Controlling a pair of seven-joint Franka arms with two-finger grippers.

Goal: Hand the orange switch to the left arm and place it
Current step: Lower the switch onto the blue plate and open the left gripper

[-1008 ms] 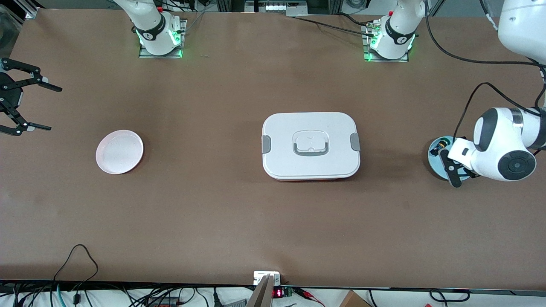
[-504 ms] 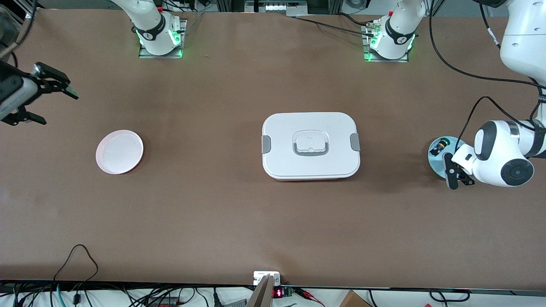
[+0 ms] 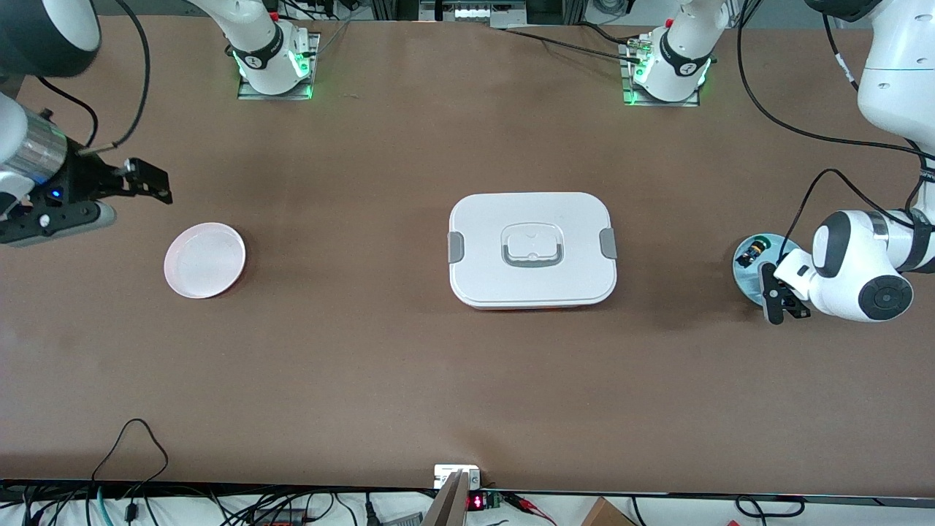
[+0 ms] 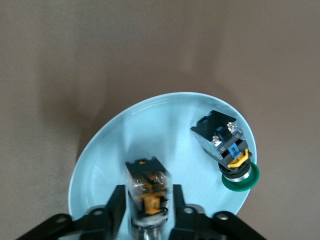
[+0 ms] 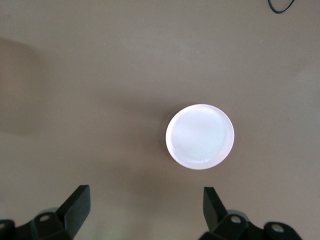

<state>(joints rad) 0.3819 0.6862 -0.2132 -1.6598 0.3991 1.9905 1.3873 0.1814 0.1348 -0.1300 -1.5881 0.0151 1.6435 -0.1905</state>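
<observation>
The orange switch (image 4: 147, 186) stands between the fingers of my left gripper (image 4: 147, 202), which is opening around it just over the light blue plate (image 4: 165, 125). In the front view my left gripper (image 3: 779, 299) is over that plate (image 3: 743, 281) at the left arm's end of the table, and its hand hides the switch. The white box (image 3: 532, 248) sits mid-table. My right gripper (image 3: 150, 186) is open and empty over bare table by the pink plate (image 3: 204, 259). In the right wrist view my right gripper (image 5: 145, 202) shows its fingers wide apart, with the pink plate (image 5: 200, 136) farther off.
A black switch with a green cap (image 4: 227, 150) lies on the blue plate beside the orange switch; it also shows in the front view (image 3: 752, 252). Cables and a small device (image 3: 456, 476) lie along the table edge nearest the front camera.
My right arm has swung in from the table's end toward the pink plate. My left gripper has come down toward the blue plate and moved a little sideways.
</observation>
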